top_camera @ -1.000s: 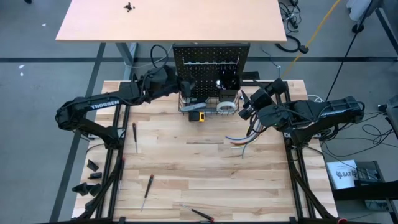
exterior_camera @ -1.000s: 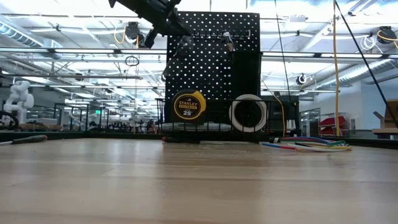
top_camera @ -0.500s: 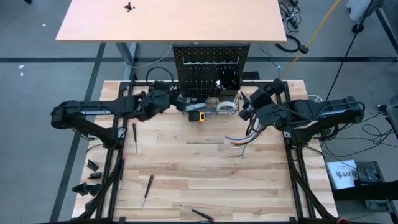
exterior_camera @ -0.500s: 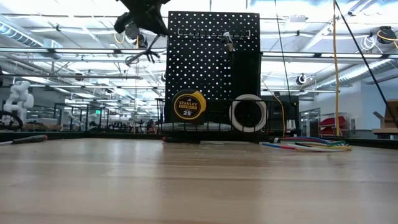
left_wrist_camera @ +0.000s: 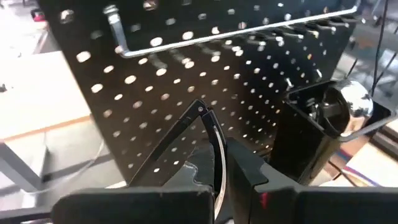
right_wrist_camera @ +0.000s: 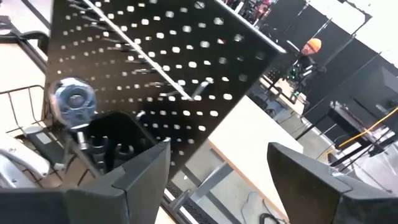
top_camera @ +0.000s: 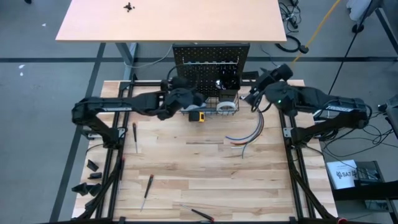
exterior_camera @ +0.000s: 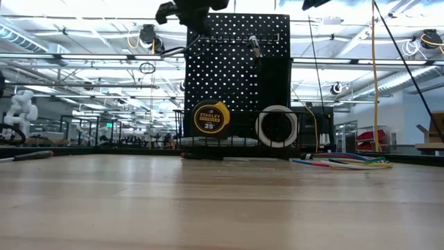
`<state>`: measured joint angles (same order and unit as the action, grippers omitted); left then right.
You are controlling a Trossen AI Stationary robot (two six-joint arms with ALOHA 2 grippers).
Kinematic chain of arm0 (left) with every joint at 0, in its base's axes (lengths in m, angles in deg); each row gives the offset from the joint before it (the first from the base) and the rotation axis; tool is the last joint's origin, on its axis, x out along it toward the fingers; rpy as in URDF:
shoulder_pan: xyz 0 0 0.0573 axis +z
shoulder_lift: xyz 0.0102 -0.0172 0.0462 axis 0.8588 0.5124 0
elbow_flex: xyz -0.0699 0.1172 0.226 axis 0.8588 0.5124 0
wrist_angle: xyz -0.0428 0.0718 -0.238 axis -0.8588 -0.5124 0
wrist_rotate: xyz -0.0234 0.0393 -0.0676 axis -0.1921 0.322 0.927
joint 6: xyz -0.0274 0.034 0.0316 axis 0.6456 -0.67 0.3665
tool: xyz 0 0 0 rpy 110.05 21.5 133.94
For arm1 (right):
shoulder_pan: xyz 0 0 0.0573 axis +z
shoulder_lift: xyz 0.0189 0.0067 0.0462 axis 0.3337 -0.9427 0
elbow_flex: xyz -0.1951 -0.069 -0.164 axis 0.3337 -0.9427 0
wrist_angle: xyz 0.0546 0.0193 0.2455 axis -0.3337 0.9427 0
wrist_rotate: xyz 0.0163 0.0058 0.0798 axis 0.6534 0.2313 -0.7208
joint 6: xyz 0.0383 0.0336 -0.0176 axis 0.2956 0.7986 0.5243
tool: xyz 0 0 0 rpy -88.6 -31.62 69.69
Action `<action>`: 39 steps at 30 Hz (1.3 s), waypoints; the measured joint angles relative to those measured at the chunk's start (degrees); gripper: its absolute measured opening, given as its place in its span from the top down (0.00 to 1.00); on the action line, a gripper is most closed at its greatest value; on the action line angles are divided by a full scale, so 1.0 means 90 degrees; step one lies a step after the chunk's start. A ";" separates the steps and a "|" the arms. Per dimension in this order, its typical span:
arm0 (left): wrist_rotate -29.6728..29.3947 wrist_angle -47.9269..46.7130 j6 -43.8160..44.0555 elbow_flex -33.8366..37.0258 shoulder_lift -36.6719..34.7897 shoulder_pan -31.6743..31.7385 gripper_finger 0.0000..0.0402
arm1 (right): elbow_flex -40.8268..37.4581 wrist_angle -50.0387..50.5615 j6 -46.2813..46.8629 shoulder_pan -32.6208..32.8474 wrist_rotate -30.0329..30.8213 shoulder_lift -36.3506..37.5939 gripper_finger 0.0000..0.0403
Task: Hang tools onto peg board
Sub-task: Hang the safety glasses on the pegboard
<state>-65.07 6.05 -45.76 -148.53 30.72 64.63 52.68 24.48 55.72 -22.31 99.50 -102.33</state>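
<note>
The black peg board [top_camera: 210, 70] stands upright at the far edge of the wooden table [top_camera: 205, 174]. A wire basket [top_camera: 208, 107] hangs on its front, with a yellow tape measure [exterior_camera: 211, 117] and a white tape roll [exterior_camera: 277, 126] in it. A small black bin [left_wrist_camera: 314, 127] on the board holds a ratchet [right_wrist_camera: 73, 99] with a round silver head.

The left gripper [top_camera: 194, 98] is up close to the front of the peg board, near its left side. Its fingers [left_wrist_camera: 249, 171] are pressed together on a thin, dark, curved tool [left_wrist_camera: 208, 140]. I cannot tell what kind of tool it is. Its tip sits just in front of the holes in the board.

The right gripper [top_camera: 256, 99] is beside the right side of the peg board, near the bin. Its fingers [right_wrist_camera: 146, 168] are wide apart and hold nothing.

Some screwdrivers [top_camera: 148, 190] lie on the table, well apart from the board. A bundle of coloured wires [top_camera: 245, 137] lies on the right part of the table.
</note>
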 joint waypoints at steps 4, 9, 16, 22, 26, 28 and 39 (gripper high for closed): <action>0.0004 -0.0155 -0.0527 -0.0284 0.0182 0.0017 0.97 | 0.0000 -0.0001 0.0158 -0.0237 -0.0071 0.0189 0.35; 0.0005 -0.0059 -0.0975 -0.0300 0.0153 0.0110 0.97 | 0.0000 -0.0149 0.0618 -0.0315 -0.0063 0.0272 0.35; 0.0051 0.0003 -0.1124 -0.0300 0.0080 0.0099 0.97 | 0.0000 -0.0726 -0.0921 -0.0658 -0.0301 0.0180 0.35; 0.0056 0.0086 -0.1161 -0.0300 0.0075 0.0101 0.97 | 0.0000 -0.1780 -0.2992 -0.1560 -0.1261 0.0179 0.35; 0.0056 0.0117 -0.1156 -0.0300 0.0073 0.0095 0.97 | 0.0000 -0.1813 -0.3554 -0.2269 -0.1924 0.0182 0.35; 0.0056 0.0112 -0.1153 -0.0300 0.0073 0.0100 0.97 | 0.0000 -0.1684 -0.3569 -0.2599 -0.2511 0.0182 0.35; -0.0022 0.0104 -0.1119 -0.0300 0.0073 0.0107 0.97 | 0.0000 -0.1450 -0.3508 -0.3769 -0.4076 0.0222 0.35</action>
<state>-65.27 6.98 -55.83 -151.23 31.37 65.59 52.68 11.42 24.15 -56.23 62.82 -100.34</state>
